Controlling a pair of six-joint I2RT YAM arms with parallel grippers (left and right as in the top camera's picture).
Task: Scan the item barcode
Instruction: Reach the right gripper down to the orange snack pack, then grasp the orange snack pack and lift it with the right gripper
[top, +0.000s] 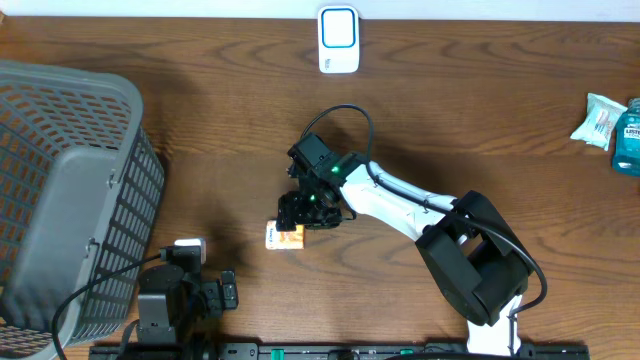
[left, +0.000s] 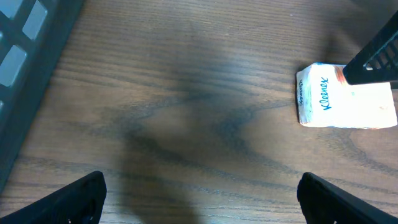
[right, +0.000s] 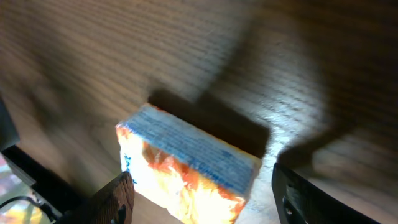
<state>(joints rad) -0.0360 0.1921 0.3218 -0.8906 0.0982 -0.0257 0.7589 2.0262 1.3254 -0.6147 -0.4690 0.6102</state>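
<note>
Tissue pack (right: 186, 165), rectangular, printed wrap, on grained wooden table (right: 186, 50).

— Where does the overhead view sit?
— High above and far off, looking straight down on the whole brown wooden tabletop (top: 200, 90).
— And the wrist views?
— The left looks down from low over the wood, with the small white and orange tissue pack (left: 345, 96) at its right edge. The right sits very close above that pack. All three views share it.
</note>
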